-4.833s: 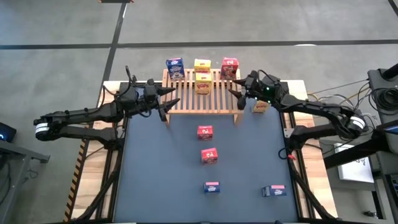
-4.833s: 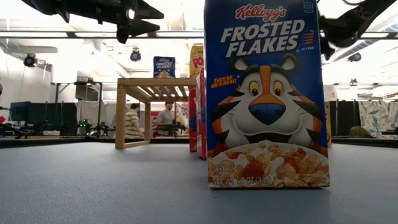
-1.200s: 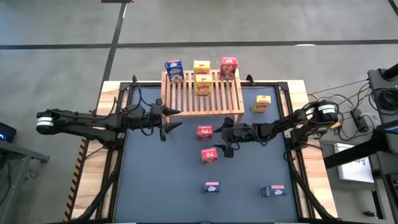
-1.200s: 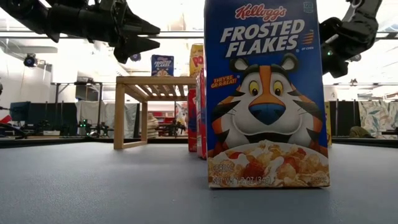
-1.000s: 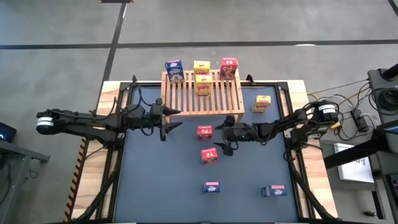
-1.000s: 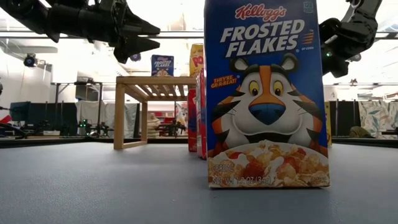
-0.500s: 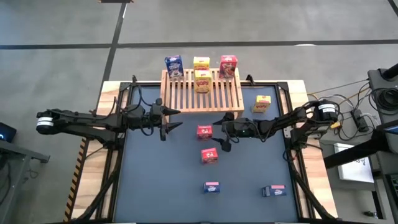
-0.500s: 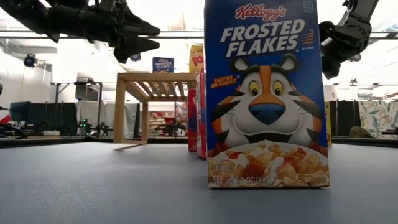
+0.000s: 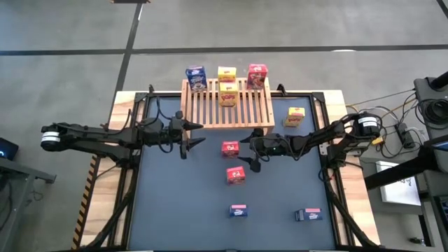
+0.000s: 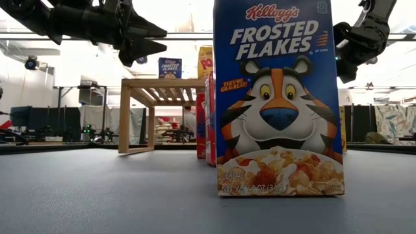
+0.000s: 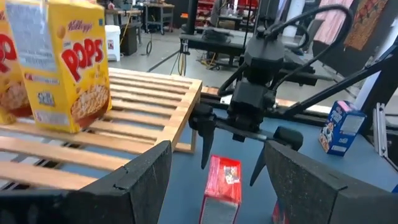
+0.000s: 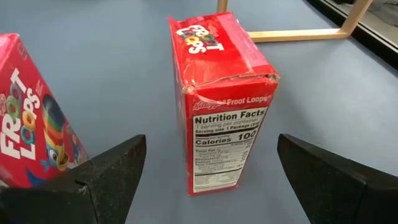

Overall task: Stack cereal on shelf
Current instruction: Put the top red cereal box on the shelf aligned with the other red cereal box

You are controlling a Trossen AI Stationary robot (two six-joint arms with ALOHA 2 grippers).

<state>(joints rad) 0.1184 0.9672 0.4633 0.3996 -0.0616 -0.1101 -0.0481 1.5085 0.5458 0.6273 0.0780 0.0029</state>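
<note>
The wooden shelf [image 9: 227,106] stands at the table's far side. On its far part stand a blue box [image 9: 196,77], two yellow boxes [image 9: 226,93] and a red box [image 9: 257,75]. Two red cereal boxes stand upright on the mat: one [image 9: 230,148] just in front of the shelf, one [image 9: 236,174] nearer. My right gripper [image 9: 246,152] is open, to the right of the first red box [image 12: 224,106]; its fingers [image 12: 106,180] point at the box without touching. My left gripper [image 9: 198,134] hovers open by the shelf's left front corner, holding nothing.
A yellow box [image 9: 295,115] stands right of the shelf. Two more boxes [image 9: 239,210] [image 9: 308,214] lie near the table's front edge; the one in the middle fills the low view as a blue Frosted Flakes box [image 10: 279,97]. Bare mat lies on the left half.
My right gripper has swung toward the near edge, coming level with the red box in front of the shelf, and has tipped slightly downward. It has opened wider. The boxes on the mat have kept their places.
</note>
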